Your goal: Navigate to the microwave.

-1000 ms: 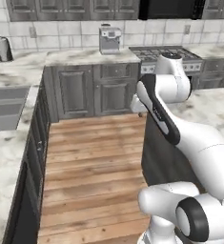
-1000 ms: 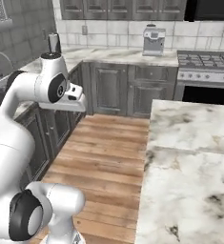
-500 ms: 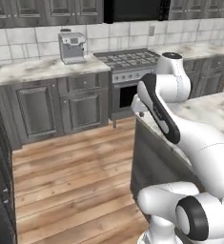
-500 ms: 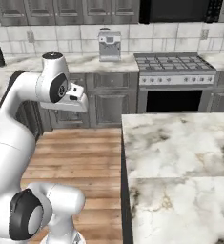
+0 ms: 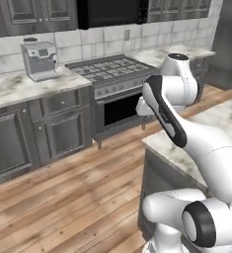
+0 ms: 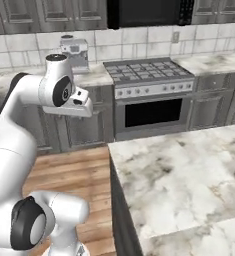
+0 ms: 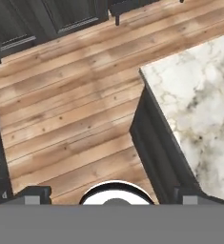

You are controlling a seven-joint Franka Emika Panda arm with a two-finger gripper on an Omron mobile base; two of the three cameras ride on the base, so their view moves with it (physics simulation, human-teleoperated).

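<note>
The microwave (image 5: 110, 12) is a wide glossy black box mounted high among the upper cabinets, directly above the stove; it also sits at the top of the right base view (image 6: 149, 11), with a dark control strip at its right edge. My arm is folded up in front of the base with the hand pointing down. In the hand view my gripper (image 7: 112, 196) is open, its two dark fingertips (image 7: 36, 194) wide apart over the wooden floor with nothing between them.
A steel stove with an oven window (image 6: 154, 112) stands under the microwave. A coffee machine (image 5: 38, 59) sits on the counter to its left. The marble island (image 6: 189, 170) lies close on my right, with its corner (image 7: 147, 76) below the hand. Wooden floor (image 5: 63, 188) runs to the grey cabinets.
The whole picture has shifted: the base has driven and turned, so the stove and microwave now sit near the middle and look larger. The arm's pose is unchanged.
</note>
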